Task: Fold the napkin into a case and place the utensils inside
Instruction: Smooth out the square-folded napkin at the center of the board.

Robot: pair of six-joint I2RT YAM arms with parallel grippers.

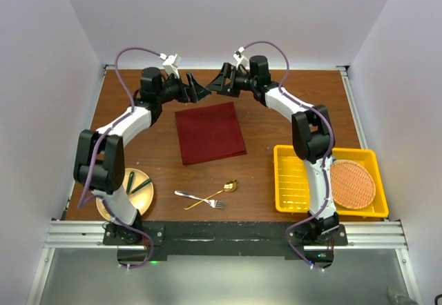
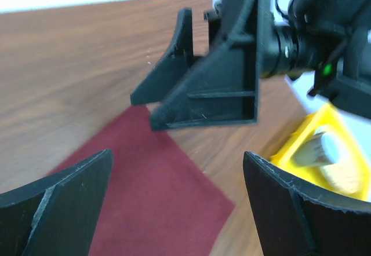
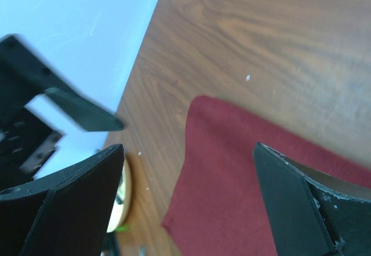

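Toward the far side of the wooden table (image 1: 290,91), the left gripper (image 1: 197,89) and the right gripper (image 1: 221,84) hang close together, tips pointing at one another with a small gap between them. Both have their jaws spread wide and hold nothing. The napkin (image 1: 210,132) lies flat on the table just nearer than the two grippers, a maroon, roughly square cloth turned slightly askew; its far edge sits below and just short of the fingertips, and neither gripper touches it. Each wrist view shows a corner of the cloth on the wood beneath its own open fingers. The utensils lie well apart from the grippers, on the near side of the napkin: the silver fork (image 1: 186,195) and the gold spoon (image 1: 230,186) are crossed over each other on the bare wood.
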